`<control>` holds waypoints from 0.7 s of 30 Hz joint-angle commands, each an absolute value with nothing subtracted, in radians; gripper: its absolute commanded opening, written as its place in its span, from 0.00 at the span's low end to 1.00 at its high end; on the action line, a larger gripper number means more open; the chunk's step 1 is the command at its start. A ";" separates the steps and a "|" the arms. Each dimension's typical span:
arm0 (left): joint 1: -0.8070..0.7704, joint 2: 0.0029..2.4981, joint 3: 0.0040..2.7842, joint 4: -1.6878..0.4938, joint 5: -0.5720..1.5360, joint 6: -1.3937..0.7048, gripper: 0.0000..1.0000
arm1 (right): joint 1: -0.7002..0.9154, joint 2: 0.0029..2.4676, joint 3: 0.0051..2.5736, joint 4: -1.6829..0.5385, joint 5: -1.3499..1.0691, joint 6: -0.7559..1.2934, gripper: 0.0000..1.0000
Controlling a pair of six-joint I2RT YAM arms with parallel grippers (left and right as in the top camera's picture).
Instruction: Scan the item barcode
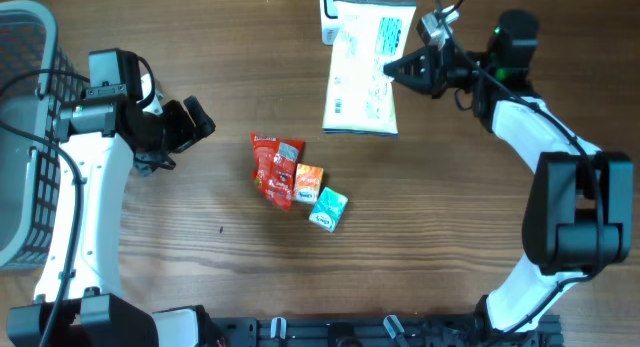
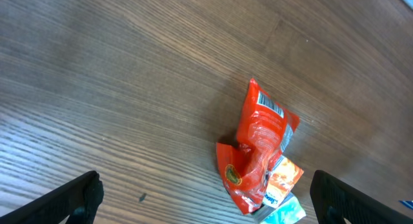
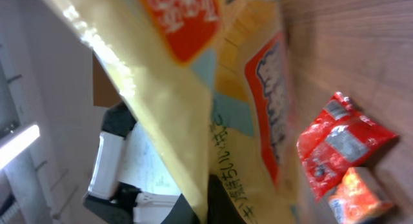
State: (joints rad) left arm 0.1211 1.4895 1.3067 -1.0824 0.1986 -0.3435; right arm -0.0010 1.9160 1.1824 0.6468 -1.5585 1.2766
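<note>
Toward one o'clock of the desk, the right gripper is clenched on the right edge of the flat snack bag. The bag looks light, floppy and slick, so a pinch near a sealed seam should hold best. The left gripper, at nine o'clock, stands released.

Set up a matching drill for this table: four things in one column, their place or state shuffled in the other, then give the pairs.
Things
1. large bag
2. red packet
3. teal box
4. left gripper

Place or state
A. lying on the table, to the right of the orange box
B. clamped in the right gripper
C. open, holding nothing
D. lying on the table, to the left of the orange box

Pairs: 1-B, 2-D, 3-A, 4-C
</note>
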 commanded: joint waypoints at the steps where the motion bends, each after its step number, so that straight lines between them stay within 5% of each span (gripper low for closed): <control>1: 0.127 1.493 1.319 -1.082 0.192 -0.352 1.00 | 0.000 1.847 1.203 1.040 -1.598 1.778 0.04; 3: 0.127 1.493 1.319 -1.082 0.192 -0.352 1.00 | 0.000 1.848 1.203 1.204 -1.586 1.909 0.04; 21: 0.127 1.493 1.319 -1.082 0.192 -0.352 1.00 | -0.017 1.849 1.203 1.158 -1.547 1.648 0.05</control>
State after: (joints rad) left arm 0.1211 1.4895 1.3067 -1.0813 0.1982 -0.3435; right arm -0.0029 1.8626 1.1919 1.1507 -1.5589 1.6962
